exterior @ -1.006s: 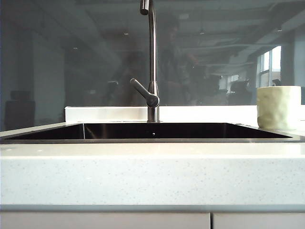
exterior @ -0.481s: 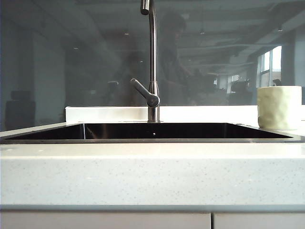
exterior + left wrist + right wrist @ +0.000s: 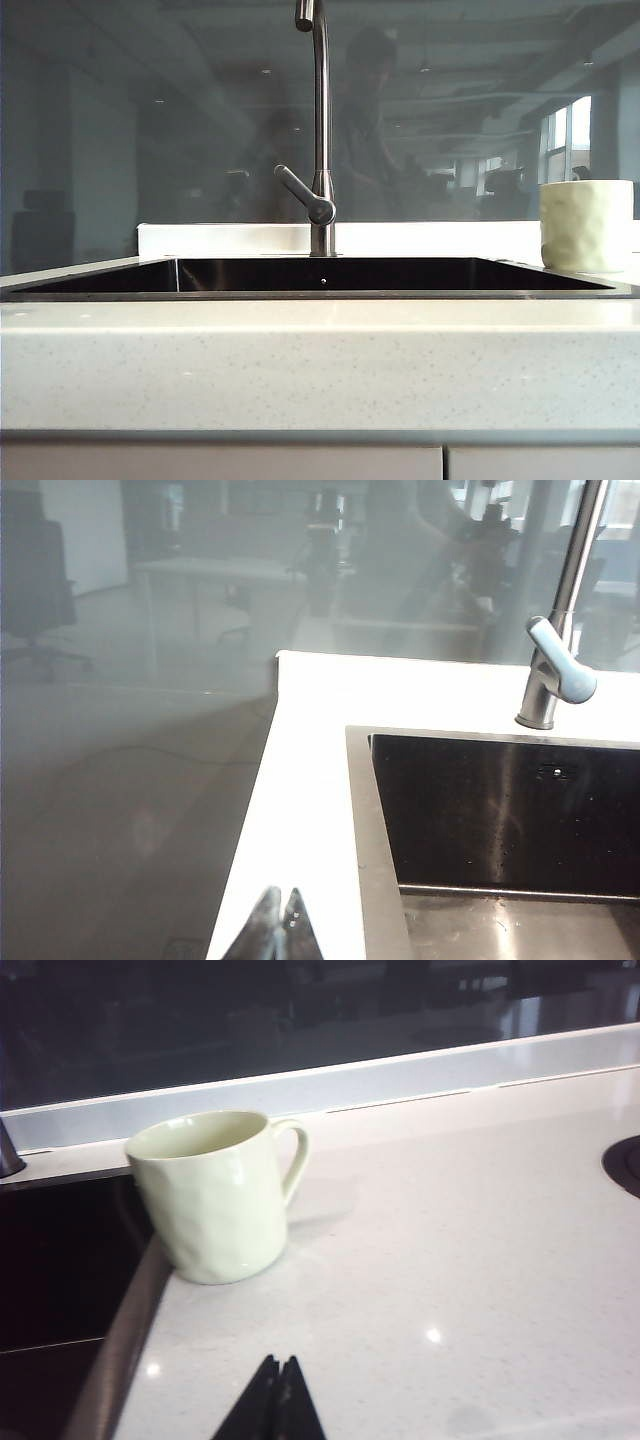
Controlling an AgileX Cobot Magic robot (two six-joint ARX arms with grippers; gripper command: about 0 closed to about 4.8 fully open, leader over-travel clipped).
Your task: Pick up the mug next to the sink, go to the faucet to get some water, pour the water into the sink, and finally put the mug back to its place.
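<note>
The mug (image 3: 215, 1195) is pale cream ceramic with a softly dimpled, faceted wall and a loop handle on one side; it stands upright on the counter (image 3: 450, 1260) just beside the sink's (image 3: 330, 275) metal rim, and in the exterior view it sits at about 3 o'clock from the faucet (image 3: 318, 130). The sink is a wide, glossy black basin with a thin steel edge. The faucet is a slim brushed-steel gooseneck behind the basin, its slanted lever reaching toward 10 o'clock from the side knob. The counter is pale and finely speckled, with a low white upstand along its back; behind that, dark glass mirrors an office with desks, chairs and windows. The left gripper (image 3: 279, 927) hangs over the counter by the sink's outer edge, jaws pressed together on nothing. The right gripper (image 3: 277, 1400) hovers over the counter near the mug, apart from it, jaws likewise pressed together. No writing can be read.
</note>
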